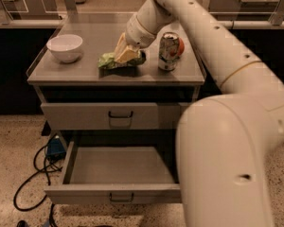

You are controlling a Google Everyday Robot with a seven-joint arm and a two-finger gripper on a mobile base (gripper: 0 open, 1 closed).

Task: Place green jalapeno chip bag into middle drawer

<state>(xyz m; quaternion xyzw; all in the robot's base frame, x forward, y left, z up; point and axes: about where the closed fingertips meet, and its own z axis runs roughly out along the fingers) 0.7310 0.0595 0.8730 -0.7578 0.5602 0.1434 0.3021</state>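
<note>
The green jalapeno chip bag (114,61) hangs crumpled just above the grey cabinet top (94,74), between the white bowl and the drink can. My gripper (126,54) comes down from the upper right and holds the bag's right half. The bag has just been lifted off the top. The middle drawer (118,193) is pulled out below, with a small dark pull handle at the centre of its front, and nothing shows inside it. My white arm covers the drawer's right end.
A white bowl (65,47) stands at the left of the cabinet top. A green-and-white drink can (169,51) stands just right of the gripper. The top drawer (99,115) is closed. Black cables (35,174) and a blue box lie on the floor at the left.
</note>
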